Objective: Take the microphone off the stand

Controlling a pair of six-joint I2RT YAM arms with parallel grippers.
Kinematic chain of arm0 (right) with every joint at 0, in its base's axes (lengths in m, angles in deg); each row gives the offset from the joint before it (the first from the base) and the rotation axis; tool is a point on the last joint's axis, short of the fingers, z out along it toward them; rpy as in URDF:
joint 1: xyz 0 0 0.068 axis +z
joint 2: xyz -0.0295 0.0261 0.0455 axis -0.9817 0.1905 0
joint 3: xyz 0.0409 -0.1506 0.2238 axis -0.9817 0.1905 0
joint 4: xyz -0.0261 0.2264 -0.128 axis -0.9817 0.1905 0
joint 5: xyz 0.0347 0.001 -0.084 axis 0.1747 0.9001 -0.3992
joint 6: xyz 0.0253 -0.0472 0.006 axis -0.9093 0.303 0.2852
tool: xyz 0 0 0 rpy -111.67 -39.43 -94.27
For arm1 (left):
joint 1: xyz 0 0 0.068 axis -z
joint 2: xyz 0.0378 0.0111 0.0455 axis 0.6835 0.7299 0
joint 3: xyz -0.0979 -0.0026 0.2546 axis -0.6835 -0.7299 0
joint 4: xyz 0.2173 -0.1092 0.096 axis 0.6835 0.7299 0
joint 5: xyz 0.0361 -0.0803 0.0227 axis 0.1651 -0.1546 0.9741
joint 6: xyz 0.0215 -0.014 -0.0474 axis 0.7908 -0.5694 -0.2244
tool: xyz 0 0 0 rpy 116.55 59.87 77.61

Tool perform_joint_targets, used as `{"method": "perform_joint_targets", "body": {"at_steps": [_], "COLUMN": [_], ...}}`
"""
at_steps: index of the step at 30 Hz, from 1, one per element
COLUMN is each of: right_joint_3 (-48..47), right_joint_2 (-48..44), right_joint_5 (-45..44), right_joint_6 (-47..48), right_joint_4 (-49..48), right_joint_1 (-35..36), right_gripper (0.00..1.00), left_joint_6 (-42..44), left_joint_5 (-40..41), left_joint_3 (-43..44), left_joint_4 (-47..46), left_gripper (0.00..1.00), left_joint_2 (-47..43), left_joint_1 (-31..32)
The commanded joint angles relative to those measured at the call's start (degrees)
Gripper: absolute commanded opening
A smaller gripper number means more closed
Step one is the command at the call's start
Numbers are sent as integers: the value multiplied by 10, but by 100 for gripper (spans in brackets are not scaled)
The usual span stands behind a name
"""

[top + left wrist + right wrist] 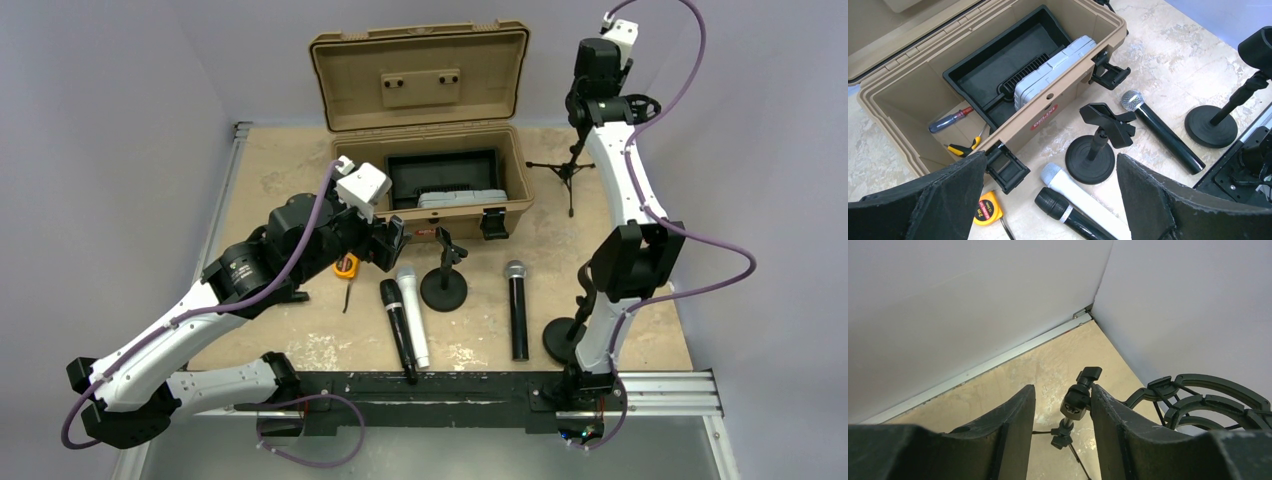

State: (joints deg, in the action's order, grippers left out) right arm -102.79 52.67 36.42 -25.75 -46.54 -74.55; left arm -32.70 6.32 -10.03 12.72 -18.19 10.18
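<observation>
Three microphones lie flat on the table: a black one [398, 325], a white one [412, 312] and a black one with a silver head [517, 308]. The small desk stand [443, 278] has an empty clip [1110, 120]. My left gripper [392, 245] is open and empty above the front edge of the toolbox. My right gripper [585, 108] is raised at the back right, open, its fingers either side of the tripod stand's swivel head [1073, 402]; the right finger touches it. The round shock mount [1208, 400] beside it holds nothing.
An open tan toolbox [505, 175] stands at the back with a black tray, a grey case and screwdrivers [950, 120] inside. A yellow tape measure [985, 207] lies by its latch. A second round-base stand [562, 338] stands next to the right arm's base.
</observation>
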Motion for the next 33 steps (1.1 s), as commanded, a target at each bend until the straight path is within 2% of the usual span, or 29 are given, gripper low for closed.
{"method": "perform_joint_targets", "body": {"at_steps": [1,6,20,33], "right_joint_3": [21,45,212,260], "right_joint_2": [2,-2,-24,-22], "right_joint_5": [-10,5,74,73], "right_joint_6": [1,-6,-32,-35], "right_joint_4": [2,0,-74,-82], "right_joint_1": [7,7,7,7], "right_gripper": [41,40,37,35], "left_joint_6": [-9,-8,-10,-10], "left_joint_5": [-7,-6,-7,-9], "left_joint_3": [10,10,11,12], "left_joint_4": [-12,-12,-12,-10], "left_gripper": [98,98,98,98], "left_joint_2": [-1,0,3,5], "left_joint_1": [0,0,0,0]}}
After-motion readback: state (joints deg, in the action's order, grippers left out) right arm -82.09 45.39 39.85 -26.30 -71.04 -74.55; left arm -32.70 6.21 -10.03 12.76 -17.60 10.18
